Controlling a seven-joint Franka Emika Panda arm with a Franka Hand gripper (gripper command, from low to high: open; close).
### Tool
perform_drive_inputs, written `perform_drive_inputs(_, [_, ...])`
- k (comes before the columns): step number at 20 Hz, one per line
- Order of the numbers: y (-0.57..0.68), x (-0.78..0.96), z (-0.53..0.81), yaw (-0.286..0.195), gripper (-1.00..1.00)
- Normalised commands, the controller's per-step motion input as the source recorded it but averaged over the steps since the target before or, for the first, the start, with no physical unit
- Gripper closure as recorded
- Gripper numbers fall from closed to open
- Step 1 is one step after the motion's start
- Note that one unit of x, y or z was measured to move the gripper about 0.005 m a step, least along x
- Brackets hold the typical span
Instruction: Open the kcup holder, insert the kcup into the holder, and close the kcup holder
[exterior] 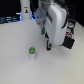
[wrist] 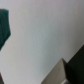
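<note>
Arm (exterior: 55, 20) hunched low over table (exterior: 20, 60), gripper (exterior: 47, 48) state unclear, near kcup (exterior: 32, 51).

The arm (exterior: 56, 20) is cut off at twelve o'clock in the exterior view, and its bulk hides most of the holder (exterior: 69, 42). The gripper (exterior: 46, 46) is too blurred to read its jaws. The wrist view shows only soft shapes: a teal patch (wrist: 4, 27) clipped at nine o'clock and a dark form (wrist: 75, 67) clipped at five o'clock, neither identifiable.
</note>
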Motion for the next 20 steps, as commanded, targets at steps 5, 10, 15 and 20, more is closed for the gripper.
perform_drive_inputs(5, [-0.42, -0.29, -0.3, -0.278, -1.0])
perform_drive_inputs(10, [-0.45, -0.32, -0.44, -0.274, -1.0])
perform_drive_inputs(15, [-0.44, -0.18, -0.35, -0.286, -1.0])
perform_drive_inputs(20, [-0.34, -0.07, -0.34, -0.285, -1.0])
